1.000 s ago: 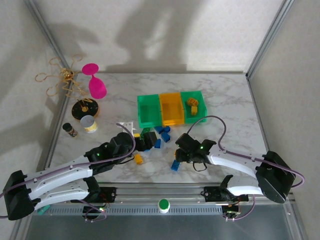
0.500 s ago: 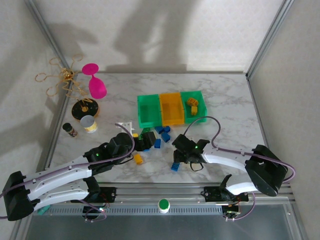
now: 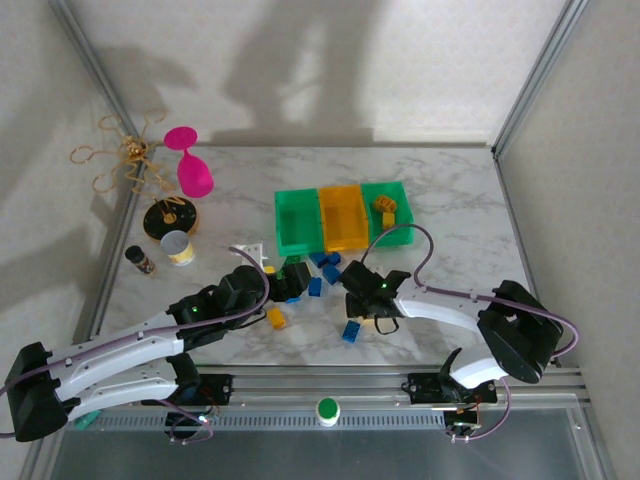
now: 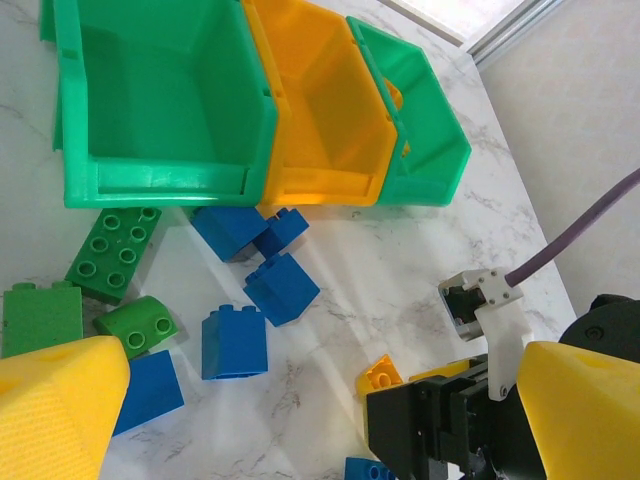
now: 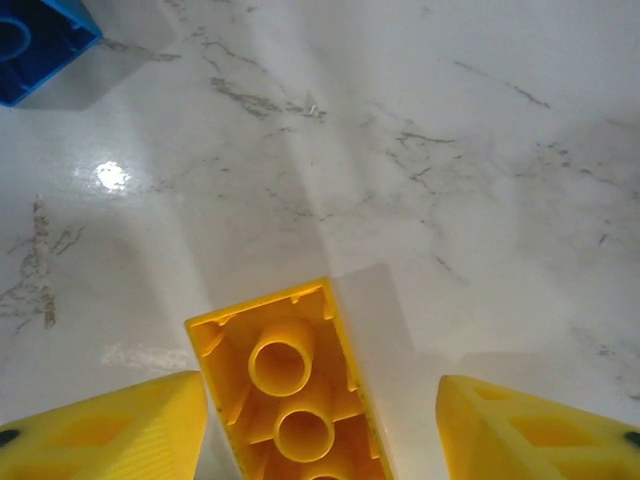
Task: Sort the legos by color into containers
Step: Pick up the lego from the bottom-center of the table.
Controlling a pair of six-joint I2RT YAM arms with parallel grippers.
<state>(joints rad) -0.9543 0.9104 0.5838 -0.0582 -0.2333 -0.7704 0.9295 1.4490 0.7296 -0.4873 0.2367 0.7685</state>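
Half-open right gripper (image 5: 320,425) around yellow lego (image 5: 285,385)

Bright, even light; big soft shadows on the back wall (image 3: 300,70). Small glare spot on the bench (image 5: 112,176). Near fingers (image 5: 110,425) blurry at frame edges.

A pink goblet (image 3: 190,160), small round cup (image 3: 179,247) and dark vial (image 3: 139,259) stand on the table's (image 3: 450,200) left.
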